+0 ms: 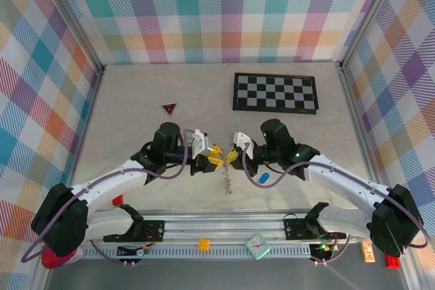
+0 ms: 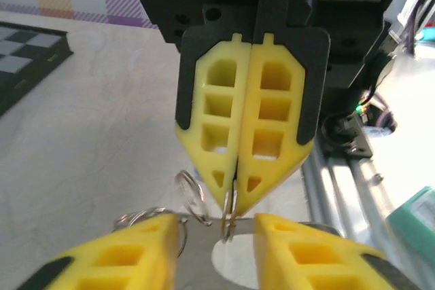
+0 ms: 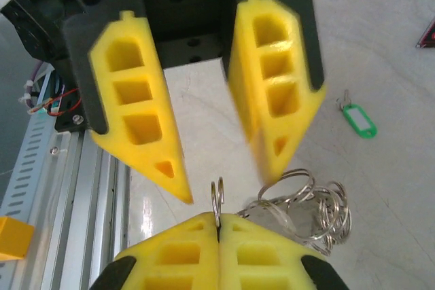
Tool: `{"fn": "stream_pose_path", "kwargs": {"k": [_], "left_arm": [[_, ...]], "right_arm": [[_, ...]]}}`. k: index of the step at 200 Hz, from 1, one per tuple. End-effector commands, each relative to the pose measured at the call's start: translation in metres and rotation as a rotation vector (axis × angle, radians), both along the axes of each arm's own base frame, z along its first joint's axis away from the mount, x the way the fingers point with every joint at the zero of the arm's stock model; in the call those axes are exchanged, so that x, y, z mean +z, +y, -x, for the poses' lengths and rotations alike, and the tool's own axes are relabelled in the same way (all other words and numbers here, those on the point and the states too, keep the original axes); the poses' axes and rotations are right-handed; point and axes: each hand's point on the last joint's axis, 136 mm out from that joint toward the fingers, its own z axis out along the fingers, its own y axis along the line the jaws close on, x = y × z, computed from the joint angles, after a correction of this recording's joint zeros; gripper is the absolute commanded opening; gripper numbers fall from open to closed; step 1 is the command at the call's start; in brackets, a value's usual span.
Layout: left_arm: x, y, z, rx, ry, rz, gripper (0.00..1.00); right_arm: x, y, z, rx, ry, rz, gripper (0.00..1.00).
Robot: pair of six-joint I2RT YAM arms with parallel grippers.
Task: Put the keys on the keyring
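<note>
step: keyring held up, nothing threaded yet | right fingers clenched on keyring above table | left fingers released, apparently clear of it | green key and blue key lie on table | next: left must close on the keyring again, then right lets go

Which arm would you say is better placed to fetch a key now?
Left, probably: the left gripper is open, free to fetch the green key, while the right gripper is shut on the keyring.
</note>
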Motion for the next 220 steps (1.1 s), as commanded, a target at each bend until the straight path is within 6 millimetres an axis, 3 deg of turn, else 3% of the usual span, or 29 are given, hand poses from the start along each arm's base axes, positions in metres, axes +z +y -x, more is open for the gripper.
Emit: {"fn": "stream_pose_path", "kwargs": {"k": [1,9,18,39,53,88,121,150,173,220], "left_arm": [[0.008,0.012,-0.007,0.118,-0.048,0.016,0.47],[0.007,0.019,-0.011,0.182,-0.056,0.018,0.52],[0.004,0.029,-0.018,0.267,-0.064,0.013,0.67],[0.001,0.043,-0.023,0.366,-0.068,0.003,0.69],[0.005,0.040,-0.020,0.340,-0.055,0.006,0.65],[0.009,0.021,-0.005,0.171,-0.021,-0.011,0.41],[0.013,0.009,0.009,0.044,-0.054,0.001,0.39],[0.010,0.003,0.011,0.002,-0.056,0.001,0.36],[0.007,0.000,0.012,-0.020,-0.046,-0.002,0.26],[0.007,-0.003,0.012,-0.046,-0.043,0.005,0.22]], "right_arm": [[0.016,0.000,-0.003,0.017,-0.047,0.036,0.00],[0.015,-0.002,-0.004,0.015,-0.045,0.075,0.00],[0.013,-0.005,-0.005,0.018,-0.040,0.122,0.00],[0.012,-0.007,-0.004,0.045,-0.042,0.184,0.00],[0.014,-0.007,-0.003,0.064,-0.043,0.200,0.00],[0.021,-0.001,0.002,0.117,-0.047,0.234,0.00],[0.018,0.003,0.006,0.160,-0.033,0.287,0.00],[0.017,0.008,0.007,0.176,-0.035,0.312,0.00],[0.016,0.010,0.008,0.190,-0.040,0.325,0.00],[0.011,0.013,0.006,0.201,-0.047,0.360,0.00]]}}
